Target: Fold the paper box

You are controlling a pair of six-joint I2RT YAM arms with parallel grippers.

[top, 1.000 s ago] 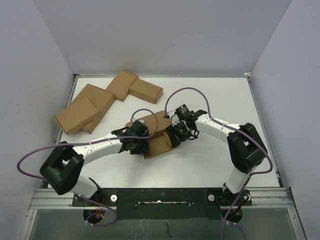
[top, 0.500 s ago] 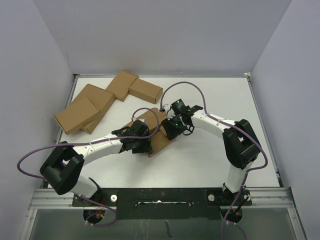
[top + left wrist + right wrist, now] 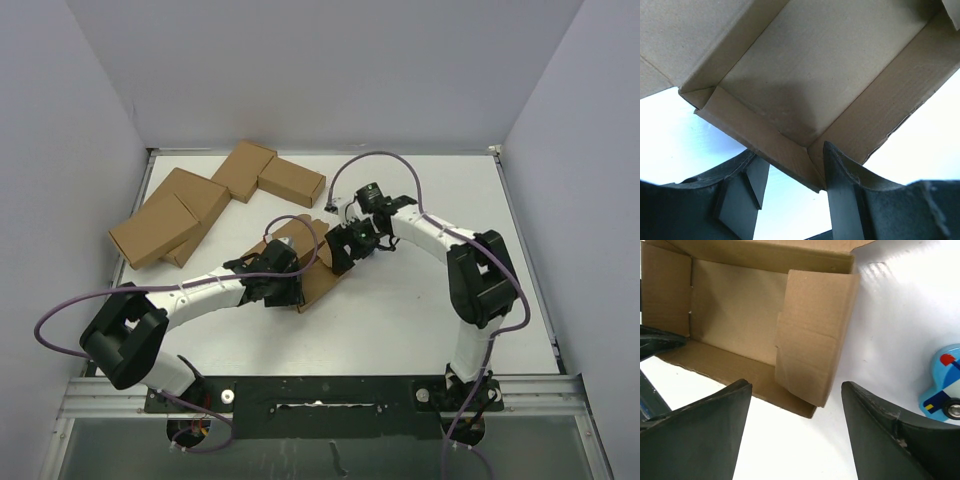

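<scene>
Paper box [image 3: 312,268], plain brown cardboard, open-topped and half formed, sits near the centre of the white table [image 3: 450,190]. Walls are up. One short end flap [image 3: 812,340] leans in over the floor, creased but not tucked. No lid closed, so I judge the fold about midway.

Left gripper [image 3: 281,287] is at the box's 7 o'clock corner. In the left wrist view its dark fingers [image 3: 840,200] stand apart, one either side of that corner wall. One touches the cardboard. Cannot tell whether they really pinch it or only straddle it.

Right gripper [image 3: 795,440] hovers at the box's 2 o'clock end, jaws wide apart with nothing between them, just above the leaning flap.

Four finished brown cardboard cartons [image 3: 200,200] are clustered at 10 o'clock, well apart from the work. A small blue toy car [image 3: 942,385] lies just beside the box end, at 3 o'clock in the right wrist view.

Risks:
- The flap is free, so it may spring back out before it gets tucked.
- A push from the right with only one corner braced could swing the box about the left fingers or pull it loose.
- A wide-open finger could snag the flap edge and crumple it.
- An outward swing could knock the toy car.
</scene>
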